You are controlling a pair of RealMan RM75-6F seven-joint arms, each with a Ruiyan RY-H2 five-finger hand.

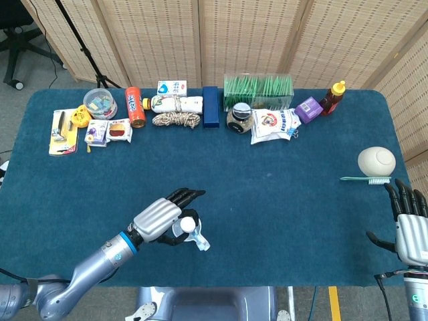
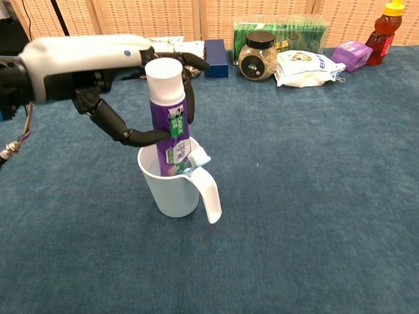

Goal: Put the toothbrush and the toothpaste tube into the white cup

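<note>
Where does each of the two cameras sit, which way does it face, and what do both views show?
Head view: high above, looking down on the blue table; both arms and the right hand show.
Chest view: low, facing across the table; only the left hand shows.
Shared: left hand, purple toothpaste tube, white handled cup.
</note>
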